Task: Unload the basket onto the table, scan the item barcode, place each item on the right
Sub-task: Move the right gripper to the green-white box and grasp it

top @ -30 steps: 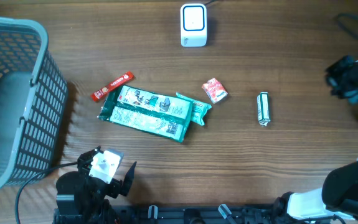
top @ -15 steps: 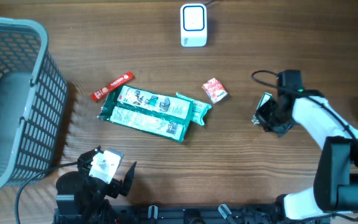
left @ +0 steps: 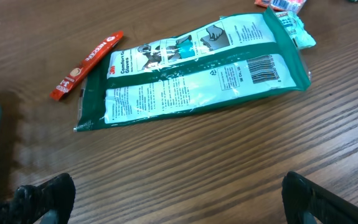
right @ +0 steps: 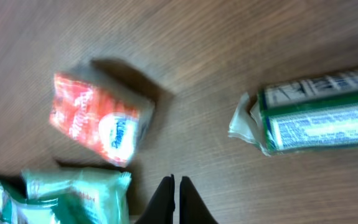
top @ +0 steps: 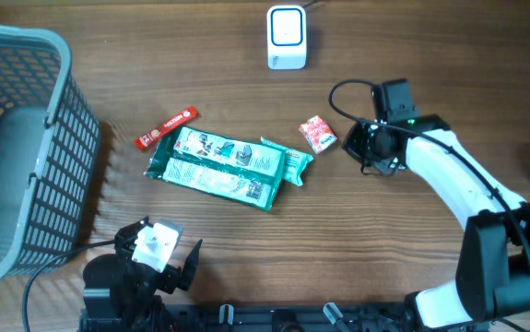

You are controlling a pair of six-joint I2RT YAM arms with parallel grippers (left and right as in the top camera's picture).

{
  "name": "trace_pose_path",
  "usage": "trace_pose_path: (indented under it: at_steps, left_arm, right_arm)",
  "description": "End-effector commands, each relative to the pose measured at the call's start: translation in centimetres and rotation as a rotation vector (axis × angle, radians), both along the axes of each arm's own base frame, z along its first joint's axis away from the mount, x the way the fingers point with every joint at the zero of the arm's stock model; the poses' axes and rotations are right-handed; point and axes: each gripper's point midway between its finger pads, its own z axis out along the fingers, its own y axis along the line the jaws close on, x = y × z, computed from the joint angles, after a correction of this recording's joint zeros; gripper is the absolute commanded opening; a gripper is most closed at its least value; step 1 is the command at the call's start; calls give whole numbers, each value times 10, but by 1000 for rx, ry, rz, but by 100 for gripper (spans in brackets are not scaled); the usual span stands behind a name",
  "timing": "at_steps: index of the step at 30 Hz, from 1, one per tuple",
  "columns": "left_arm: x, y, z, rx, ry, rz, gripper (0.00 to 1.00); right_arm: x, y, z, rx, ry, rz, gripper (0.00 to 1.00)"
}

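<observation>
grey basket far left. left gripper spread wide and empty, short of the green glove pack. white scanner at the top. right gripper pinched together, empty, near the red sachet. the stick pack lies flat beside it, seemingly hidden overhead by the arm.

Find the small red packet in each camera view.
Overhead: small red packet right of centre, beside the green pack's right end.
Left wrist: packet cut off at the top edge, above the green pack.
Right wrist: packet left of centre, above the green pack's corner.
Shared landmark: the green pack.
</observation>
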Motion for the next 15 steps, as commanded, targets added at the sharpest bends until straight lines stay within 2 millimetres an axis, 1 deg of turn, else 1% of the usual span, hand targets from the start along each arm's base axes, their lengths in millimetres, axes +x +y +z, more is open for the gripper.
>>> trace_pose_path:
  at_steps: [1, 2, 4, 5, 6, 7, 9, 11, 14, 15]
  left_arm:
    - [0, -2, -1, -5, 1, -10, 100]
    - [0, -2, -1, -5, 1, -10, 100]
    - [0, -2, -1, -5, 1, -10, 100]
    - [0, -2, -1, -5, 1, -10, 100]
    - [0, -2, -1, -5, 1, -10, 100]
    - [0, -2, -1, -5, 1, -10, 100]
    - [0, -2, -1, -5, 1, -10, 100]
    - [0, -2, -1, -5, 1, -10, 100]
    - [0, -2, -1, -5, 1, -10, 100]
    - [0, -2, -1, -5, 1, -10, 100]
  right_arm:
    - [12, 0, 48, -36, -90, 108, 8]
    - [11, -3, 50, -49, -87, 90, 10]
    - [14, -23, 49, -133, -86, -23, 12]
    - [18, -32, 45, -174, -85, -74, 12]
    - [21, -37, 44, -198, -95, -96, 12]
    - [28, -40, 38, -221, -107, -109, 14]
    - [39, -42, 24, -242, -111, -117, 15]
    - [49, -41, 8, -244, -110, -117, 14]
    - [48, -42, -8, -260, -72, -114, 5]
    - [45, -46, -13, -283, -53, -119, 5]
